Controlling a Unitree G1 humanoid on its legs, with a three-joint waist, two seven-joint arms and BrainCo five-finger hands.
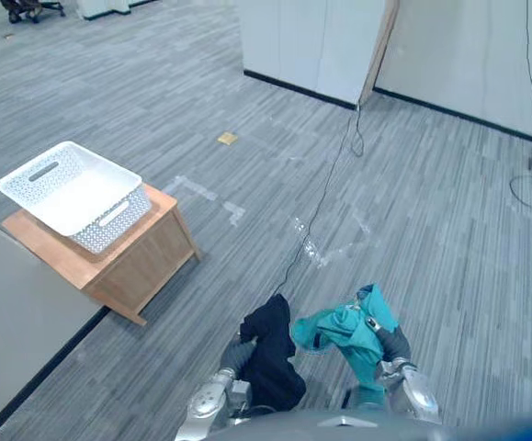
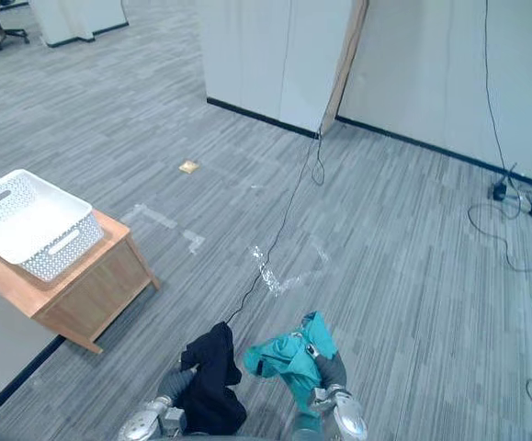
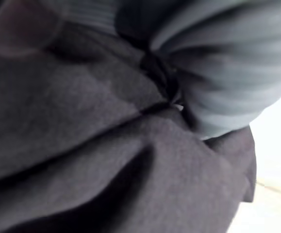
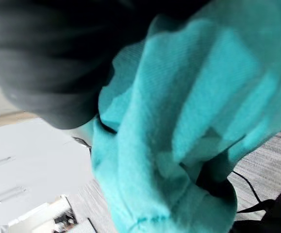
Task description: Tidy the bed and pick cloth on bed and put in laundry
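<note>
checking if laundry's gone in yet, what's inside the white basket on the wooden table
Only its bare white bottom shows inside the basket; the near wall hides a little. The black cloth is at the left hand, the teal cloth at the right hand.

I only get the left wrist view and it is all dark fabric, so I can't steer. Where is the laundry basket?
Observer: The white basket sits on a low wooden table, ahead on the robot's left.
Operator: Anything in it?
Observer: It looks empty.
Operator: And the right hand?
Observer: The right hand carries a teal cloth, next to the dark cloth at the left hand.
</note>
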